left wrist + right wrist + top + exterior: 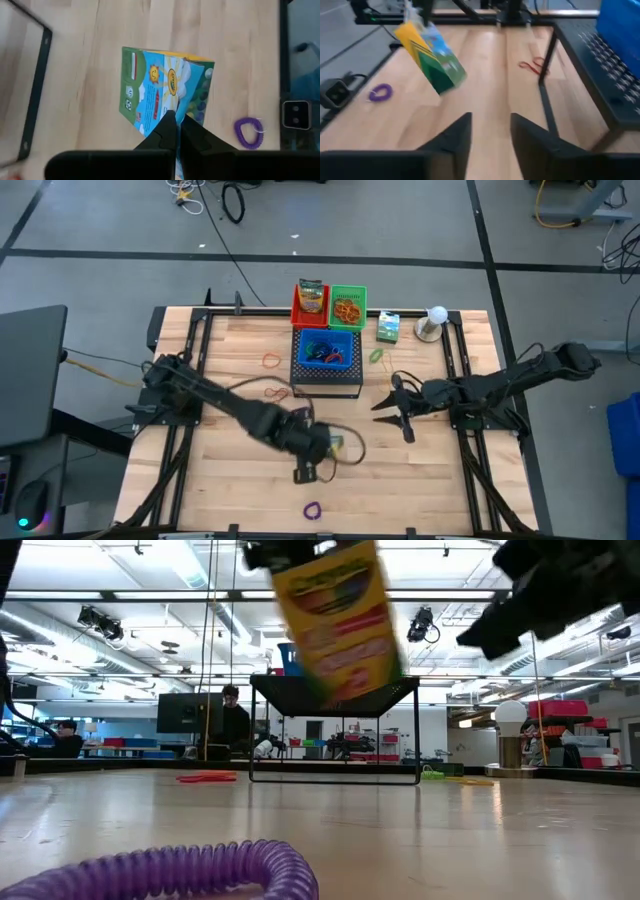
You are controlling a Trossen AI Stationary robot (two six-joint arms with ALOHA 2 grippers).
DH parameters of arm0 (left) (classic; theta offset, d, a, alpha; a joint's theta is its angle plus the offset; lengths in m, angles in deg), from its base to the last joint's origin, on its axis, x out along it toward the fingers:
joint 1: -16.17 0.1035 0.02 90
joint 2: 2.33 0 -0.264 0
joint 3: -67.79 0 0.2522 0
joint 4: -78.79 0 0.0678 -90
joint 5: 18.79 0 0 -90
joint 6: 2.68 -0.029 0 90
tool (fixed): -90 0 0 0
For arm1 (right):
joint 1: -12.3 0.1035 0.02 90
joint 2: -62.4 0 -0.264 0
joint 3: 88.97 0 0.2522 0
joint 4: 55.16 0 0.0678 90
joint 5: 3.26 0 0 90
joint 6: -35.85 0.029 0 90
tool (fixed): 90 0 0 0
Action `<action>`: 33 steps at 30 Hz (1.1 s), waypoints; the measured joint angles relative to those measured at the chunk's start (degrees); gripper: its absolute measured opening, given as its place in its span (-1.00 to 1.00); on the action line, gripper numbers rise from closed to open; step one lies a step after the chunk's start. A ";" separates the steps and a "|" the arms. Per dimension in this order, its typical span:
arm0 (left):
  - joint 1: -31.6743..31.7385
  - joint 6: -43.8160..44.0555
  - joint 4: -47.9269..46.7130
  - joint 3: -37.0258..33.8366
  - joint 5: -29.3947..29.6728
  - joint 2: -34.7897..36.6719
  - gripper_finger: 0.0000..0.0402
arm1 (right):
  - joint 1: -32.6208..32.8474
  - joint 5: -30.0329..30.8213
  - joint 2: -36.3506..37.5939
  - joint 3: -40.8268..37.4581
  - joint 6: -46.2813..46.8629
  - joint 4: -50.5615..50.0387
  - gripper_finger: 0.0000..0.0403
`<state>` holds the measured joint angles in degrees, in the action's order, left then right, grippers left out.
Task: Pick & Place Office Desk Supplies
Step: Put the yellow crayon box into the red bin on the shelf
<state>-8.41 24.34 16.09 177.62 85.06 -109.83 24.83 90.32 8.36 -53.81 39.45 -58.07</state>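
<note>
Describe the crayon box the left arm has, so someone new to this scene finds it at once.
Start at the black perforated box in the table's middle and go toward the near edge, where the left claw is shut on the crayon box. It hangs tilted above the wood. The other green-white box sits by the white ball, untouched.

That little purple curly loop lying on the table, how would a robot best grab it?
The purple coil loop lies flat on the bare wooden table, clear of everything else. Probably best from straight above, with one finger inside the ring and one outside, pinching a single side of the coil. It looks too low to catch from the side.
</note>
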 joint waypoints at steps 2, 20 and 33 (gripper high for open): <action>2.15 -3.06 1.17 0.00 -3.05 0.43 -0.99 | 2.05 1.32 -0.02 1.34 0.00 -0.68 -0.12; 17.01 -13.47 7.71 0.21 -18.57 5.75 -0.98 | 0.15 3.73 -16.02 16.49 -1.50 -8.34 0.40; 18.98 -13.37 6.96 0.48 -19.39 8.40 -0.97 | -0.47 3.77 -17.11 17.70 0.02 -5.08 -0.26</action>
<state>10.57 10.96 23.04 178.10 65.67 -101.42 24.36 94.09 -8.76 -36.12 39.46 -63.15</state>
